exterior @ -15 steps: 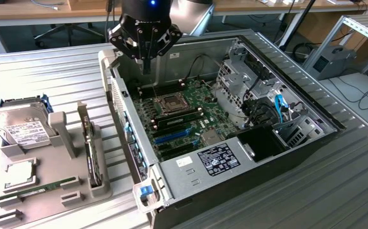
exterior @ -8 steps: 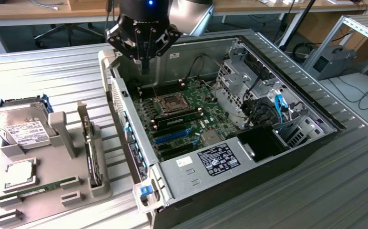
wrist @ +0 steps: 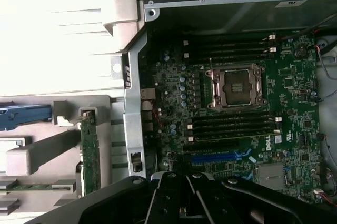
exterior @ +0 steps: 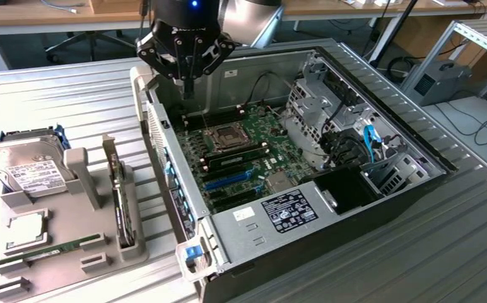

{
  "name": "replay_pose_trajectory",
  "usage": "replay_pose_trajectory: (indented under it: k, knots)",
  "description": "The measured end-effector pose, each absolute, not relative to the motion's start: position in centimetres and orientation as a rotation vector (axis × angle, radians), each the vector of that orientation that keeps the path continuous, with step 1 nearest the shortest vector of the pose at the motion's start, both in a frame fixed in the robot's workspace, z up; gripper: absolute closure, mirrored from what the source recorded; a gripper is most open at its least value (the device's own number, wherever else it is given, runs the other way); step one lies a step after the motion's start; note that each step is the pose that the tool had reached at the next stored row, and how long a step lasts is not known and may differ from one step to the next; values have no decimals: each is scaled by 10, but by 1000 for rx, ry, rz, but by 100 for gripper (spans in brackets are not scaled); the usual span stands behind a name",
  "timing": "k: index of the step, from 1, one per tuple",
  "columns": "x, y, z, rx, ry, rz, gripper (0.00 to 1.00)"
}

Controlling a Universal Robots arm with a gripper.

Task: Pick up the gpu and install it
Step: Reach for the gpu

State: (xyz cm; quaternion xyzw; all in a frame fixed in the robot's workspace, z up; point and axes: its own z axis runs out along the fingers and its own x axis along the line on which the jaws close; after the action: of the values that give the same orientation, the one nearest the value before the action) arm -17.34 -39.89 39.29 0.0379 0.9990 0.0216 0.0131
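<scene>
The gpu [exterior: 122,203] stands on edge in a slot of the grey holder [exterior: 75,252] at the exterior view's left, beside the open computer case [exterior: 395,136]. In the wrist view the gpu [wrist: 89,153] shows as a thin green board edge. My gripper [exterior: 188,91] hangs shut and empty over the far corner of the case, above the motherboard [exterior: 252,154] and well away from the gpu. The gripper [wrist: 185,195] shows over the motherboard's far left edge. The CPU socket [wrist: 237,84] sits in the board's middle.
On the holder lie a hard drive [exterior: 24,167], a CPU chip [exterior: 26,228] and a RAM stick [exterior: 52,249]. Drive cages and cables [exterior: 344,132] fill the case's right side. The ribbed metal table [exterior: 58,101] surrounds everything.
</scene>
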Motion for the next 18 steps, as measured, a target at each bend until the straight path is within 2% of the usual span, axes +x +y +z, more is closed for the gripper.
replay_pose_trajectory:
  k: [18]
  knots:
    - [-188, -399, 393, 118, 3112, 67, 89]
